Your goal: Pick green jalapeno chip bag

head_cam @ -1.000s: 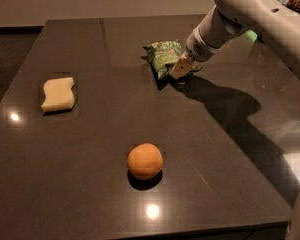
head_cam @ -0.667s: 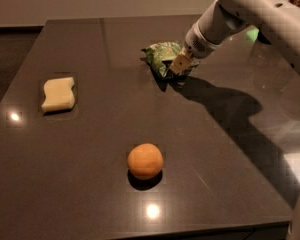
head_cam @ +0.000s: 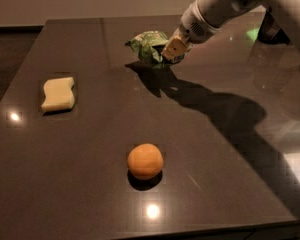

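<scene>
Scanning from the left, the sponge [head_cam: 57, 94] lies on the left of the table [head_cam: 230, 184], and the orange [head_cam: 145, 161] sits near the front, both well apart from the target. The green jalapeno chip bag [head_cam: 149, 46] is at the far centre, with its long axis running roughly left to right. Its shadow [head_cam: 151, 78] falls separately on the near side, so the bag is judged clear of the surface. The gripper [head_cam: 174, 49] enters from the far right. Its jaws are closed on the bag's right end, so the bag extends leftward from the grip.
</scene>
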### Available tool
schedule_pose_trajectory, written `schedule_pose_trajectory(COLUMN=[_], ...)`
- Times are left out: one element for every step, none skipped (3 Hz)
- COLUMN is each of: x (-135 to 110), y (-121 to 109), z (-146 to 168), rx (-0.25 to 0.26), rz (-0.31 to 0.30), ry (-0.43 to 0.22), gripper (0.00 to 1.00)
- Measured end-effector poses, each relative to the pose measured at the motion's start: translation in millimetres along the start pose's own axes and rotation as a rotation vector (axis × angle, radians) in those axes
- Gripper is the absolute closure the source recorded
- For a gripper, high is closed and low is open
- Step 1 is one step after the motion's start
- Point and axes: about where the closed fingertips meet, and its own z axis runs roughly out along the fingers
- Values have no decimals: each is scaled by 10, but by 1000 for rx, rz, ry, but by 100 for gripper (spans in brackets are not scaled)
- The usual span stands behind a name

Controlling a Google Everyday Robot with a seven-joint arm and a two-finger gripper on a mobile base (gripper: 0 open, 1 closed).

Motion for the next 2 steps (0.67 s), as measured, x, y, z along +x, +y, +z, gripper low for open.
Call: schedule_pose_trajectory(x=[-307,-317], y=[143,148], z=[-255,-264], rx=[-10,-10], rz=[-76,-80], ry=[-58,-59], gripper=[100,100])
